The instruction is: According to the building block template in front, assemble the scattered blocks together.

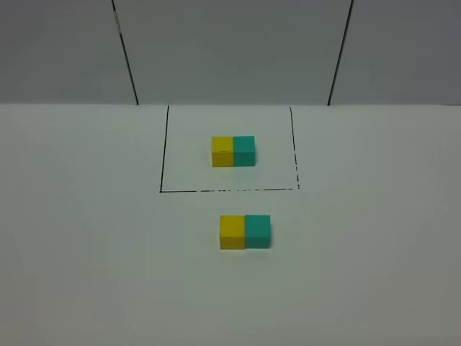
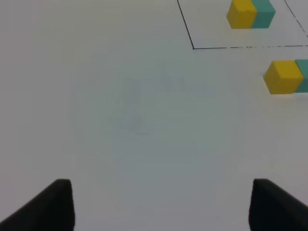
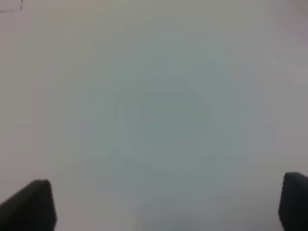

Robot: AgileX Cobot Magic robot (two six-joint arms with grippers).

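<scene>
The building block template [image 1: 233,151] is a yellow cube joined to a teal cube inside a thin black drawn rectangle [image 1: 163,158]; it also shows as the template [image 2: 250,13] in the left wrist view. In front of the frame, the yellow block [image 1: 232,232] and the teal block [image 1: 258,231] sit side by side, touching, yellow on the left. The left wrist view catches that yellow block [image 2: 282,76] with a sliver of the teal block [image 2: 303,74]. My left gripper [image 2: 161,204] is open over bare table, away from the blocks. My right gripper [image 3: 166,204] is open over bare table.
A white table [image 1: 86,238] spreads around the blocks, with a grey panelled wall [image 1: 230,50] behind. Neither arm shows in the exterior high view.
</scene>
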